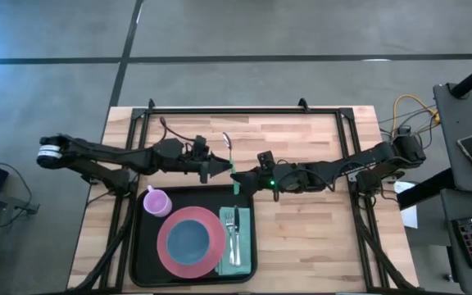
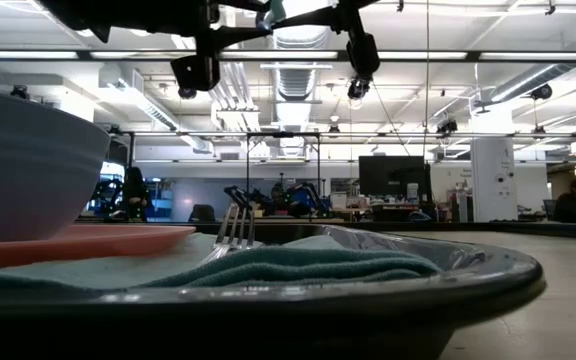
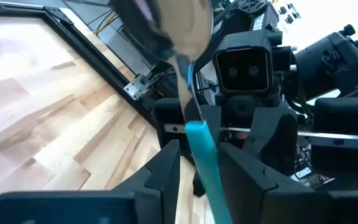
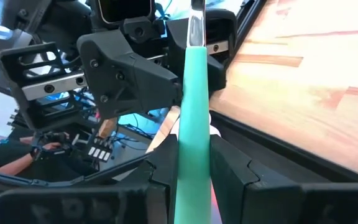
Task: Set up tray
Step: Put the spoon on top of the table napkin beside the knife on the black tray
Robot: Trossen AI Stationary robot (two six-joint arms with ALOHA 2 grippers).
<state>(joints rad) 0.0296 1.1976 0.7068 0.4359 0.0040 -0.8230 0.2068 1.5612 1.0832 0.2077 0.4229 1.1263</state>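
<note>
- Wooden counter (image 1: pixel 301 238), pale butcher-block planks in a black frame, grey floor around it; a workshop hall shows beyond in the low view.
- Right gripper (image 1: pixel 242 179): clamped on the lower end of the green handle of a spoon (image 1: pixel 230 160), held over the counter just past the tray's far rim.
- Left gripper (image 1: pixel 222 170): fingers (image 3: pixel 166 165) either side of the same handle higher up, nearer the metal bowl; only partly closed, and I cannot tell whether they still have contact.
- Step in hand, as judged: a hand-over of the spoon between arms.
  - The right should hold firmly on the handle while the left lets go.
  - Both wrists should hold steady so the spoon does not twist or slip.
- Tray (image 1: pixel 137 246): large, black, rectangular, rounded corners, low raised rim; sits at the counter's near edge, left of centre, just nearer than the spot below the two grippers.
- Tray contents:
  - pink cup (image 1: pixel 156 201) at the far left corner;
  - pink plate (image 1: pixel 191 239) carrying a blue-grey bowl (image 1: pixel 189 238);
  - teal napkin (image 1: pixel 240 254) on the right side with a fork (image 1: pixel 233 231) lying on it.
</note>
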